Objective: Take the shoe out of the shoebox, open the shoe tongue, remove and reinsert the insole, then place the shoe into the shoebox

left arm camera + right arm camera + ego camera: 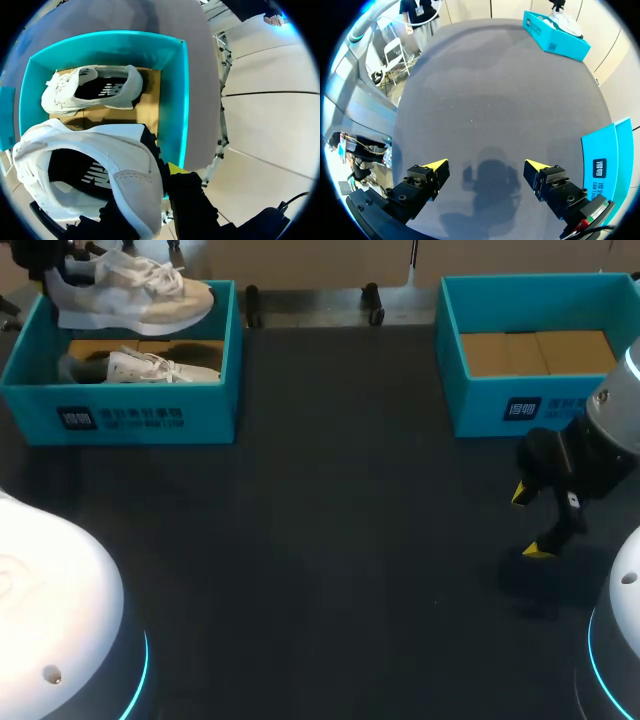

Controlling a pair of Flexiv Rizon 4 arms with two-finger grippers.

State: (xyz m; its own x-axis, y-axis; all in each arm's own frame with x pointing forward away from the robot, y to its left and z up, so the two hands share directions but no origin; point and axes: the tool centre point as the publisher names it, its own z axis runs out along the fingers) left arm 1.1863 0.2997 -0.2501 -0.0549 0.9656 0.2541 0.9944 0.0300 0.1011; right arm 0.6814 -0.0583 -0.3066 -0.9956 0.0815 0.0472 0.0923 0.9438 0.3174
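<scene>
A white sneaker [130, 292] hangs over the left teal shoebox [150, 415], level with its rim. My left gripper [52, 268] is shut on its heel. In the left wrist view the held sneaker [85, 170] fills the space between the fingers. One yellow fingertip [177, 168] shows beside the heel and the other is hidden. A second white sneaker [92, 89] sits upright on the box's cardboard floor [150, 107], also in the head view [150, 367]. My right gripper [535, 522] hovers open and empty over the dark table, in front of the right box; its wrist view shows the right gripper [487, 166] holding nothing.
A second teal shoebox [480, 400] stands at the back right with only cardboard inside. In the right wrist view its wall [607, 160] is beside the right gripper. The dark table [330, 540] stretches between the two boxes.
</scene>
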